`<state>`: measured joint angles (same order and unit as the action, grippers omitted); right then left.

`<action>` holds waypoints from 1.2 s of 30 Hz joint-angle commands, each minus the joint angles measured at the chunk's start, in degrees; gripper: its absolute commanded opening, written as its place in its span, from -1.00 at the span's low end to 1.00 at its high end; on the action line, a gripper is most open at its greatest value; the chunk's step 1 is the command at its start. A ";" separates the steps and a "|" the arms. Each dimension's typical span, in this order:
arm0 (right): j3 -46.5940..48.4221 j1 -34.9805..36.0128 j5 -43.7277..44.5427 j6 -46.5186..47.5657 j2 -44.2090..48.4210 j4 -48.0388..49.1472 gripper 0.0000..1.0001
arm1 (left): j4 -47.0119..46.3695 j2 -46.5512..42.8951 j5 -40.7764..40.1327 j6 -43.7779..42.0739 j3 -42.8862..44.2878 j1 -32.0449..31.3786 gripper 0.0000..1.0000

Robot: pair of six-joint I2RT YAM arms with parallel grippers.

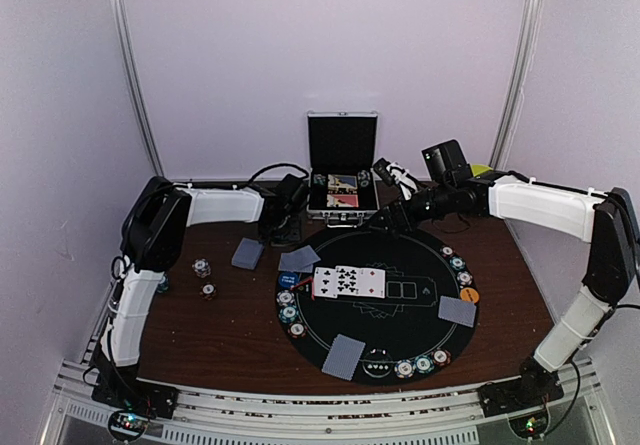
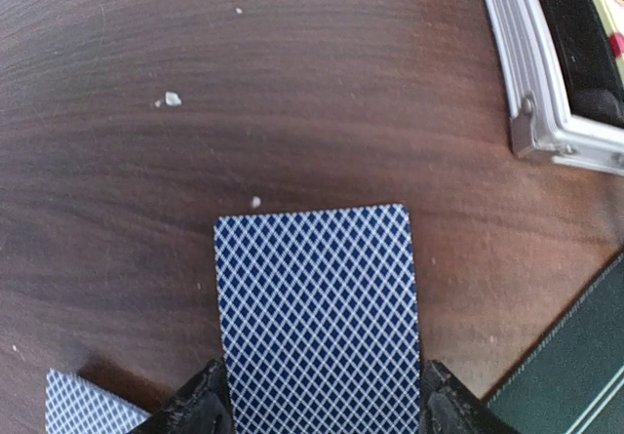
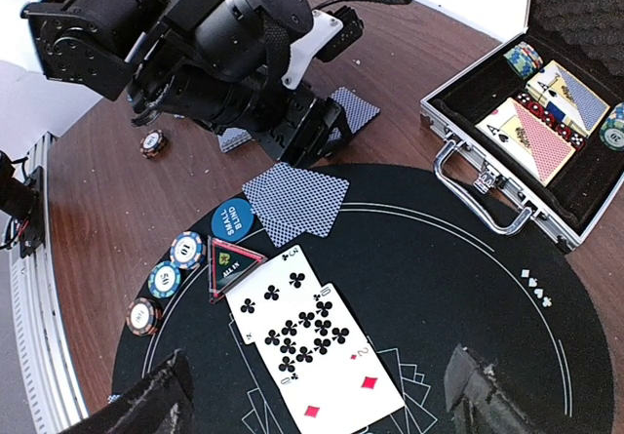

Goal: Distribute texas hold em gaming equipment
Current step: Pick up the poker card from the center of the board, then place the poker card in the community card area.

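- Left claw (image 2: 320, 407) is clamped on the held card (image 2: 317, 307), a face-down card with one finger on each long edge; it juts out ahead of the claw, above the brown bench (image 2: 195, 112)
- A loose card (image 2: 83, 407), face down, lies flat on the bench at the lower left of the left wrist view
- That view also shows a corner of the silver case (image 2: 536, 112) at upper right and the edge of the black mat (image 2: 585, 356) at lower right
- From above, I see the left claw just left of the open case, lid up, near the mat's far rim
- Right claw (image 3: 317, 395) stands wide with nothing between its fingers, hovering over the mat
- Below it is a row of face-up cards (image 3: 312, 341), overlapping: clubs, then red diamonds
- The two rim cards (image 3: 295, 200), face down and overlapping, lie across the mat's far-left rim, beside the blue button (image 3: 232, 219) marked SMALL BLIND
- The triangular ALL IN marker (image 3: 234, 258) sits just beside the face-up row
- The left-rim chips (image 3: 164, 280), three of them, follow the rim next to the blue button
- Also face down on the mat: the near card (image 1: 343, 356) and the right card (image 1: 457, 311)
- Near-rim chips (image 1: 423, 364) sit along the mat's front rim
- Right-rim chips (image 1: 460, 270) sit beside the orange button (image 1: 469, 294)
- Two bench chips (image 1: 203, 277) sit on bare wood, well left of the mat
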<state>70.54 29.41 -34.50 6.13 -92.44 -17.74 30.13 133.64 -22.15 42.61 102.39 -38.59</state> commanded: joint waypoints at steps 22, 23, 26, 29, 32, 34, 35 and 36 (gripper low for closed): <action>-0.27 -0.83 1.05 0.98 0.18 0.51 0.82 | -8.74 -4.60 4.05 -3.70 -3.11 -3.60 0.34; -0.25 -0.84 1.13 0.99 0.16 0.51 0.82 | -8.83 -4.50 4.24 -3.74 -2.86 -3.91 0.34; -0.16 -1.07 1.02 1.05 0.01 0.42 0.82 | -8.87 -4.11 4.76 -3.83 -2.15 -5.07 0.34; -0.06 -1.51 0.86 0.99 0.13 0.34 0.82 | -8.85 -3.96 5.06 -3.85 -1.62 -6.76 0.34; 0.18 -2.40 0.50 0.99 0.11 -0.07 0.82 | -8.80 -4.09 5.40 -3.79 -1.09 -8.54 0.34; 0.29 -3.26 0.49 1.06 0.30 -0.26 0.83 | -8.72 -4.09 5.45 -3.52 -0.74 -9.90 0.34; 0.36 -3.75 0.49 1.01 0.44 -0.40 0.83 | -8.75 -4.08 5.46 -3.12 -0.66 -10.53 0.34; 0.43 -4.29 0.60 1.13 0.61 -0.54 0.82 | -8.77 -4.09 5.60 -2.81 -0.55 -11.19 0.34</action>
<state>70.54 27.09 -34.28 6.28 -92.47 -17.78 23.53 130.98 -17.39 39.48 99.90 -47.48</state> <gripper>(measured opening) 0.913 0.668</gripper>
